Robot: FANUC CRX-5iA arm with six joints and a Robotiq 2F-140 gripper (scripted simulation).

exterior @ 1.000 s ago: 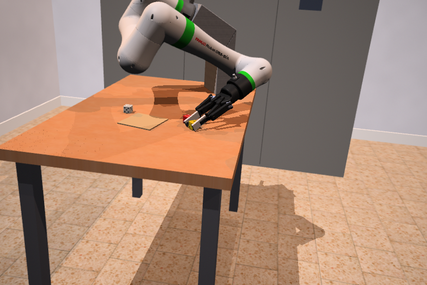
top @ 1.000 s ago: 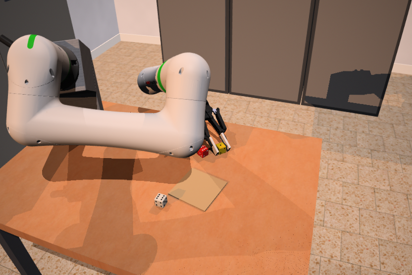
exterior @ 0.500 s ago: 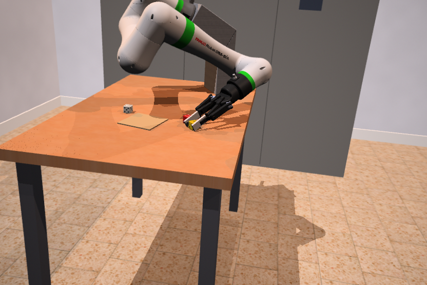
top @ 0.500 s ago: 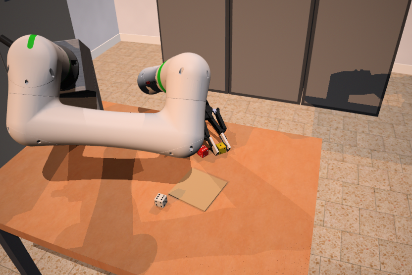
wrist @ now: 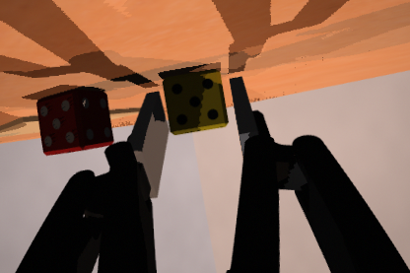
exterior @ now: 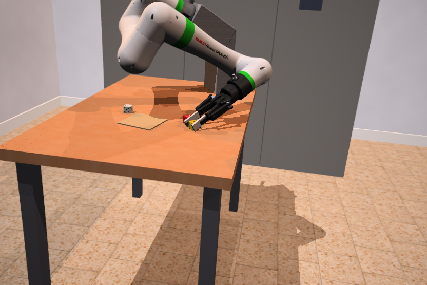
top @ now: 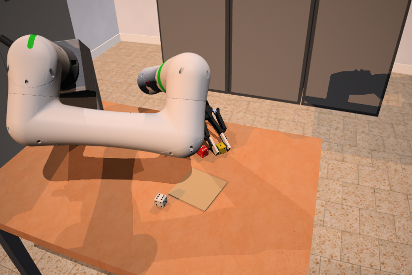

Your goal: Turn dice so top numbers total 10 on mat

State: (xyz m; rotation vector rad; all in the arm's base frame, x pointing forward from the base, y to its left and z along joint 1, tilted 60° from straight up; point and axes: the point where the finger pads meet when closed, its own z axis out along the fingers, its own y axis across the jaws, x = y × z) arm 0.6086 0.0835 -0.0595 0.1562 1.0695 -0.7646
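The yellow die (top: 221,147) sits on the table between the fingers of my gripper (top: 222,149), off the mat. In the wrist view the fingers stand a little apart from the yellow die's (wrist: 195,102) sides, so the gripper is open. The red die (top: 202,151) lies on the table just left of the fingers, and shows in the wrist view (wrist: 74,119). The white die (top: 160,200) lies on the table next to the near left corner of the tan mat (top: 198,189). The mat lies flat with no dice on it.
The arm reaches low across the back of the table. The table's back edge is close to the gripper (exterior: 193,124). A dark box (top: 77,72) stands at the back left corner.
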